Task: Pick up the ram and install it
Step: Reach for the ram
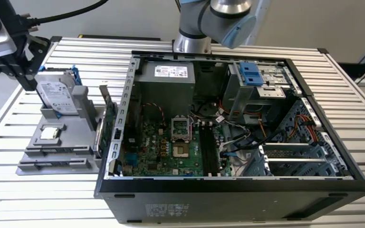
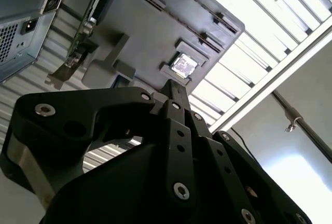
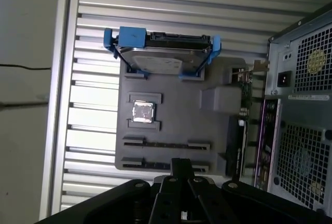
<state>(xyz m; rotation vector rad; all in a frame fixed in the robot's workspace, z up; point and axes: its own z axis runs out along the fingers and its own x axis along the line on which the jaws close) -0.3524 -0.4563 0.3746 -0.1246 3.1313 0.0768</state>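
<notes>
Grey part holder sits at the exterior view's left, gripper above it. Second wrist view: jaws look drawn together, empty. First wrist view: the ram seems the dark strip in a holder slot; a skewed descent might clip its ends.
</notes>
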